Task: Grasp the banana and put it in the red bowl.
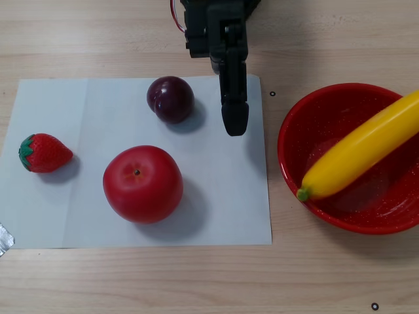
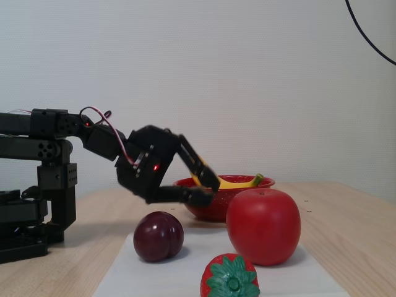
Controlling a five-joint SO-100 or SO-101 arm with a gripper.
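The yellow banana lies slantwise inside the red bowl, its green stem end at the near rim. In the fixed view the banana shows just above the red bowl's rim. My black gripper reaches over the white paper, left of the bowl and right of the plum. From the side, the gripper hangs low in front of the bowl's left edge, open a little, with nothing between its fingers.
A white paper sheet carries a dark plum, a large red apple and a strawberry. The arm's base stands at the left of the fixed view. Bare wooden table surrounds the sheet.
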